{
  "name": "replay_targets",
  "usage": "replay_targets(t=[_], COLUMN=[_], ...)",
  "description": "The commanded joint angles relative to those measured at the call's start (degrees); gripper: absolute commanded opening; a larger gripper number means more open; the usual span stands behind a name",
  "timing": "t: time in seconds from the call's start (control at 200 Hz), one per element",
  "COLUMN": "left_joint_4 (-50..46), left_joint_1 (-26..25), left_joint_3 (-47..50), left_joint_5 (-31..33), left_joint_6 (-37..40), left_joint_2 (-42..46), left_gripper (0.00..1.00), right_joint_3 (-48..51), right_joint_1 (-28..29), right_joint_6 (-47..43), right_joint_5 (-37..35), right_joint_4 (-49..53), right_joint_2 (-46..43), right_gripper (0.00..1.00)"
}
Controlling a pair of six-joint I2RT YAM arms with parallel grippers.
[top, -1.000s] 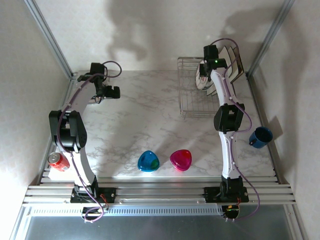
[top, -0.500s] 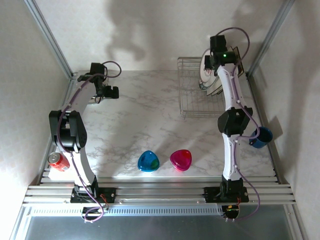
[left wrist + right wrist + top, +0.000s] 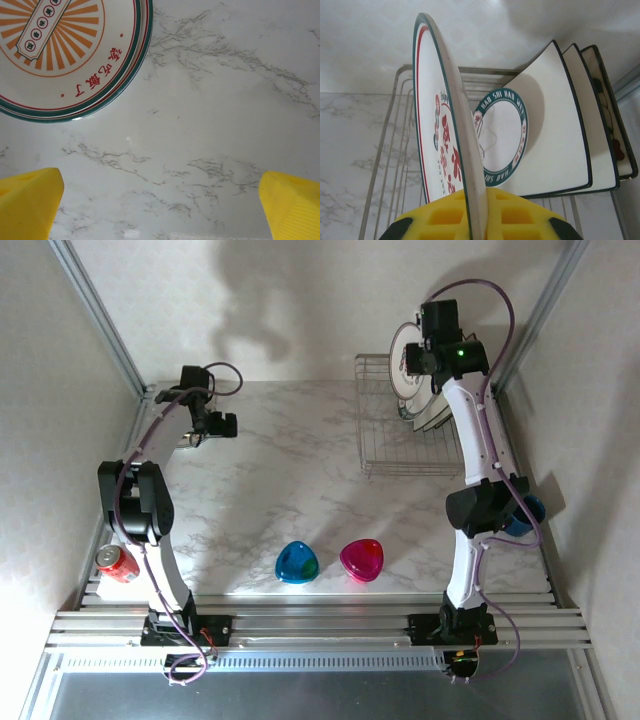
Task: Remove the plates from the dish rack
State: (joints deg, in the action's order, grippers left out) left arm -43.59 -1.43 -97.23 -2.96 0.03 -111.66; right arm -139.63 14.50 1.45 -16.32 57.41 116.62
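Note:
My right gripper (image 3: 477, 210) is shut on the lower edge of a round white plate (image 3: 432, 125) with a green and red rim and red lettering, held upright and edge-on. In the top view this plate (image 3: 403, 358) hangs above the far end of the dish rack (image 3: 385, 440). Below it in the rack (image 3: 400, 125) stand a smaller green-rimmed round plate (image 3: 502, 132) and three square cream plates (image 3: 560, 135). My left gripper (image 3: 160, 205) is open over bare marble at the far left (image 3: 215, 424). Just beyond it, a round plate (image 3: 65, 55) with orange rays lies flat on the table.
A blue dish (image 3: 297, 562) and a pink dish (image 3: 361, 559) sit near the front middle. A blue mug (image 3: 522, 515) stands at the right edge, partly behind my right arm. A red can (image 3: 118, 562) stands at the front left. Walls close in behind the rack.
My right arm has risen and moved back, lifting the round plate up out of the rack. The left arm has stayed still.

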Motion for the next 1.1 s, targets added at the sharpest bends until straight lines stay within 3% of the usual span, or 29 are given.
replay_targets(t=[0.0,0.11,0.245,0.425,0.531,0.901,0.986,1.096], left_joint_4=[-0.8,-0.7,-0.4,-0.4,-0.4,-0.8,1.0,6.8], left_joint_1=[-0.4,-0.4,-0.4,-0.4,-0.4,-0.4,-0.4,-0.5], left_joint_3=[1.0,1.2,1.6,1.9,1.9,1.9,2.4,4.3], left_joint_5=[1.4,1.4,0.9,0.7,0.5,-0.2,-3.7,-13.3], left_joint_6=[0.4,0.3,0.3,0.4,0.4,0.3,0.1,-1.0], left_joint_2=[1.7,1.9,2.1,2.3,2.3,3.1,4.4,7.2], left_gripper=[1.0,1.0,1.0,0.99,1.0,1.0,0.99,1.0], right_joint_3=[2.4,9.0,20.3,38.0,47.1,57.3,58.0,58.6], right_joint_1=[0.6,0.6,-0.6,-2.2,-2.2,-0.8,-0.6,-0.4], right_joint_6=[0.6,3.1,8.5,17.9,24.5,30.3,30.9,31.8], right_joint_5=[3.0,10.9,25.5,45.2,53.0,56.2,56.6,57.1], right_joint_4=[-2.0,-5.2,-13.1,-29.8,-40.7,-52.8,-53.9,-55.5], right_joint_2=[-3.8,-7.7,-13.5,-18.9,-19.7,-17.9,-17.7,-17.0], right_gripper=[0.0,0.0,0.0,0.0,0.0,0.0,0.0,0.0])
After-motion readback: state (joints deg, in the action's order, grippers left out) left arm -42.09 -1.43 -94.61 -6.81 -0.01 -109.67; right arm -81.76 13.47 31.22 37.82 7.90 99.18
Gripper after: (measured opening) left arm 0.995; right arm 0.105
